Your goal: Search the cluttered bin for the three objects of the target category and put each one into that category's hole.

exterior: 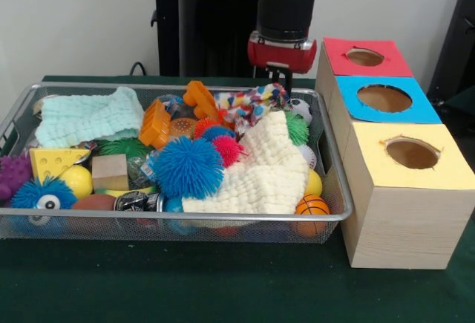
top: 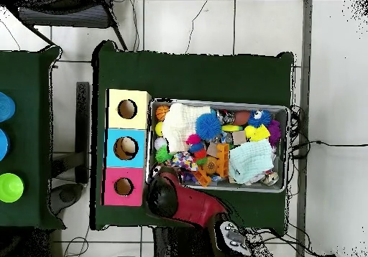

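A wire mesh bin (exterior: 171, 219) holds a heap of toys and cloths. My gripper (exterior: 286, 84) hangs over the bin's far right corner, shut on a multicoloured patterned cloth (exterior: 249, 104). Beside the bin stand three wooden boxes with holes: red top (exterior: 365, 57), blue top (exterior: 384, 98), yellow top (exterior: 413, 152). A cream cloth (exterior: 271, 171) covers the right part of the pile. In the overhead view the arm (top: 180, 200) hides the gripper at the bin's (top: 230, 103) lower left corner.
Also in the bin are a mint cloth (exterior: 89, 115), a blue spiky ball (exterior: 188, 167), a pink spiky ball (exterior: 228, 149), orange plastic toys (exterior: 200, 100), a small basketball (exterior: 312, 206), a wooden block (exterior: 110, 171) and a yellow ball (exterior: 76, 180).
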You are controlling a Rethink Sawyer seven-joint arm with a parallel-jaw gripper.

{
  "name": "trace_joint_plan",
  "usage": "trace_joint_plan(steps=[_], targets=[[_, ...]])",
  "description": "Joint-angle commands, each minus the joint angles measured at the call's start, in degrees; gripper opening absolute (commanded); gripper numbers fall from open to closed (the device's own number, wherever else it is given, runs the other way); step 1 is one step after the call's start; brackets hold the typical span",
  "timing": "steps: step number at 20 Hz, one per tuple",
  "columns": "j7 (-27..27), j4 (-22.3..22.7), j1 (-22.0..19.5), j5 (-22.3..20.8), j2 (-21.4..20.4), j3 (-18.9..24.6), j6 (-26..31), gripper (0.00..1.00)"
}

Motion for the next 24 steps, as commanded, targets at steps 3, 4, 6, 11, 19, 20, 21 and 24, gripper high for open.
trace_joint_plan(steps=[3,4,6,11,19,20,21,24], targets=[[10.6,-4.9,3.2,3.3,-6.6,-1.0,2.7,0.00],[10.8,-4.7,3.2,3.3,-6.7,-0.9,2.3,0.00],[11.3,-4.1,2.7,2.7,-6.8,-0.1,0.2,0.00],[12.4,-3.5,4.5,3.2,-7.5,-1.3,-1.9,0.00],[12.5,-3.4,10.4,5.3,-13.0,-6.0,-1.0,0.00],[12.2,-3.7,11.4,5.6,-13.8,-7.1,-0.8,0.00],[11.7,-4.2,12.4,5.7,-14.4,-8.2,-1.0,0.00],[10.6,-5.8,14.7,6.2,-15.5,-10.7,-0.4,0.00]])
